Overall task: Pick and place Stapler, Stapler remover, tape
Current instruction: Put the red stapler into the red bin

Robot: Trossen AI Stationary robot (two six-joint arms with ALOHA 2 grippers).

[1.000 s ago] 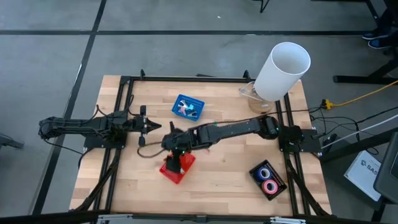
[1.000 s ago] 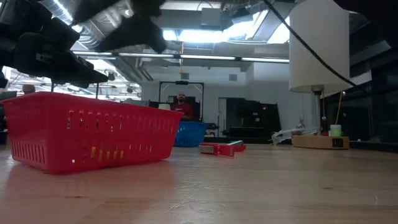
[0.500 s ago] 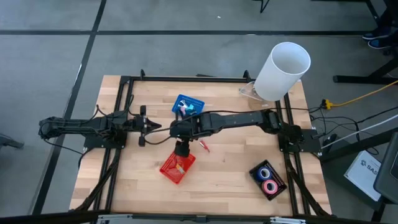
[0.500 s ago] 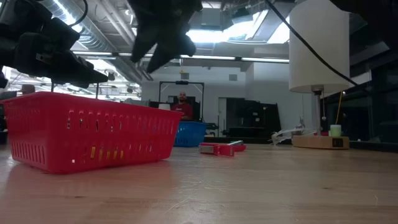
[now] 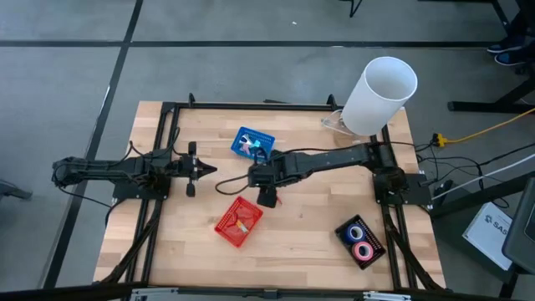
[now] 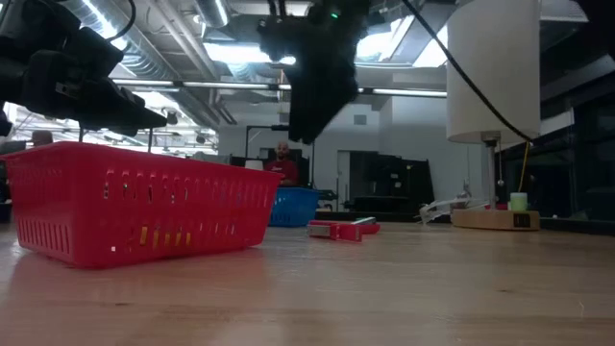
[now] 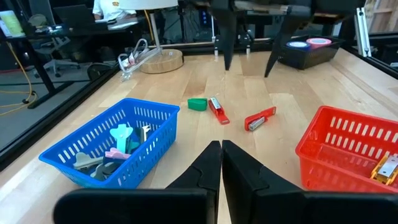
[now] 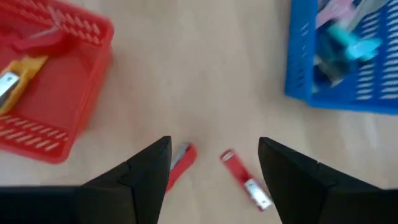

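Note:
Two red staplers (image 7: 217,110) (image 7: 260,119) lie flat on the wooden table between the blue basket (image 5: 252,144) and the red basket (image 5: 239,221). A yellow stapler (image 8: 15,78) lies in the red basket. My right gripper (image 8: 214,146) hangs open above the two red staplers, pointing steeply down and touching nothing. Blue and pink tape rolls (image 5: 361,241) sit in a black tray at the near right. I cannot pick out the stapler remover among the small items in the blue basket. My left gripper (image 7: 221,149) waits shut at the table's left, holding nothing.
A small green piece (image 7: 197,104) lies beside one red stapler. A tall white cylinder (image 5: 378,96) stands on a wooden base at the far right corner. Bare wood lies between the red basket and the black tray (image 5: 372,251). A person sits in the room behind.
My right gripper has swung from over the red basket toward the table's right edge and has tipped more steeply down. It now hangs over the two red staplers, still open. The red basket has stayed where it was.

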